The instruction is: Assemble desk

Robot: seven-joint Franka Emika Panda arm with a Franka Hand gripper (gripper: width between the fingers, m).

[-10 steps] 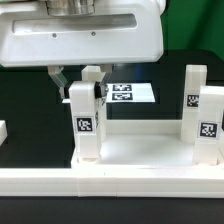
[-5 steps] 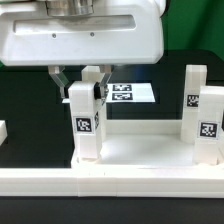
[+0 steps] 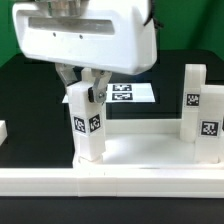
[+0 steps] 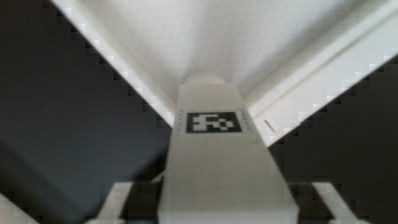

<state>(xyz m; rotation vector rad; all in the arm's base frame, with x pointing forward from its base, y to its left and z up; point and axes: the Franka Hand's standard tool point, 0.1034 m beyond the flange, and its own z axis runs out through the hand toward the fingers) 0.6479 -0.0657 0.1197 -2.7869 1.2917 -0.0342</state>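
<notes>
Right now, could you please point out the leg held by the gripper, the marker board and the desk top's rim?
Leg (image 3: 87, 122), exterior view: on its tagged face.
Marker board (image 3: 138, 94), exterior view: on its white surface beside the tags.
Desk top (image 3: 140, 127), exterior view: on its far raised rim.

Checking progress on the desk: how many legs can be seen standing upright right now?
3. One leg stands on the exterior view's left, gripped by the pincer. Two more stand on that view's right: one behind, one in front. A fourth may be out of frame.
</notes>
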